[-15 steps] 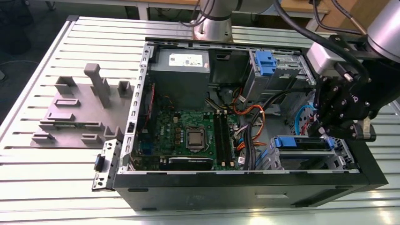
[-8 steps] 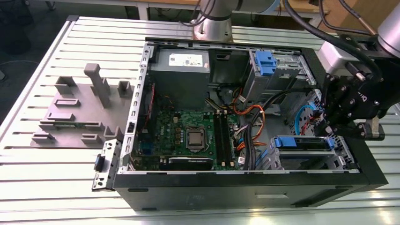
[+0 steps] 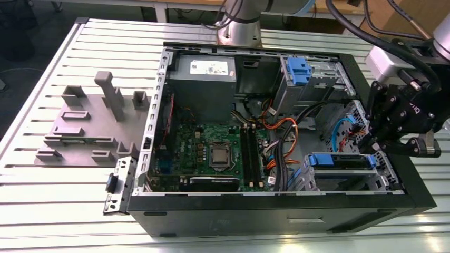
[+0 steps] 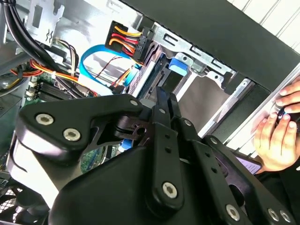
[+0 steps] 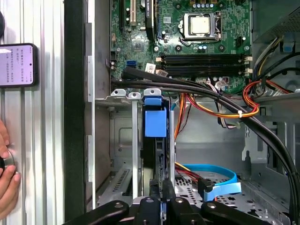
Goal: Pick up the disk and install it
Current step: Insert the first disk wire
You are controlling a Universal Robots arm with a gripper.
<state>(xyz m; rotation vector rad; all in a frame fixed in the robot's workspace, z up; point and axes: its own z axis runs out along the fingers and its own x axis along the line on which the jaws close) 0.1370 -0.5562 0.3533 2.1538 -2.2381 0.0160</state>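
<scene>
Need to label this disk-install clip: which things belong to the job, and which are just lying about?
Job:
disk, in the drive bay
end effector, right at the disk
computer case

Lying about:
phone
grey rack
a person's hand beside the case

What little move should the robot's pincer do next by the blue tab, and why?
Probably ease the pincer straight toward the disk. It hangs lined up with the disk's blue-tabbed edge in the drive bay, and contact isn't clear yet.
</scene>
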